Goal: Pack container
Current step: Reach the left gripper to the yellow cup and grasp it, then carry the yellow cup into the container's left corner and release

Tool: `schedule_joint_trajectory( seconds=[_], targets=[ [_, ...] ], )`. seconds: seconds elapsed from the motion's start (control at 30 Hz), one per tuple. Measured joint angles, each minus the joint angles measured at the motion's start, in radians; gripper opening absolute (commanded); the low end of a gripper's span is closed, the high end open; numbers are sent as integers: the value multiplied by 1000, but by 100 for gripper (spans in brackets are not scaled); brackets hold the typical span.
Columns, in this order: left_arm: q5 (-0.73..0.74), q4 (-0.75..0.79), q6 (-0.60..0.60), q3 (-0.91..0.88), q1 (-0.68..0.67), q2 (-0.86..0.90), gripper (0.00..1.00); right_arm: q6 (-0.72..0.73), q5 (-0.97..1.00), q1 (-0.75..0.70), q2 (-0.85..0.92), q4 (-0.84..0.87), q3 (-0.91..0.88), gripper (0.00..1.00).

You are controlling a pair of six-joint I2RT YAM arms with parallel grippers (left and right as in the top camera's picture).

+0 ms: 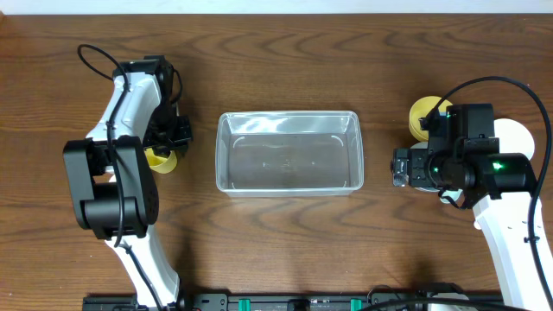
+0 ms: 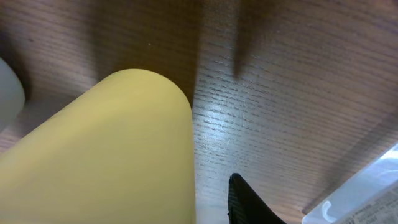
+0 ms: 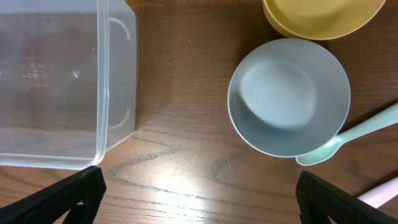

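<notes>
My left end effector is down at the yellow cup. I cannot tell if it grips, so I'd confirm a square hold before lifting. The container stands empty mid-tabletop. My right end effector hangs open, holding nothing.

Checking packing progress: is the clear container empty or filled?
Empty: the container shows only its bare clear floor in the overhead view; nothing lies inside.

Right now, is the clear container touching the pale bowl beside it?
Apart. The right wrist view shows a strip of bare wooden table between the container wall and the pale bowl rim.
</notes>
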Motion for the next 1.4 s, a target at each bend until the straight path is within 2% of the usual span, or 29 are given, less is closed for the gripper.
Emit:
schedule_joint_trajectory(
  seconds=[0.23, 0.43, 0.53, 1.23, 1.4],
  targets=[
    [0, -2, 0, 0, 0, -37, 11, 0, 0, 0, 0, 0, 0, 99],
    [0, -3, 0, 0, 0, -51, 11, 0, 0, 0, 0, 0, 0, 99],
    [0, -3, 1, 0, 0, -51, 6, 0, 0, 0, 0, 0, 0, 99],
    [0, -7, 0, 0, 0, -58, 6, 0, 0, 0, 0, 0, 0, 99],
    [0, 0, 0, 1, -13, -151, 6, 0, 1, 0, 0, 0, 0, 99]
  ],
)
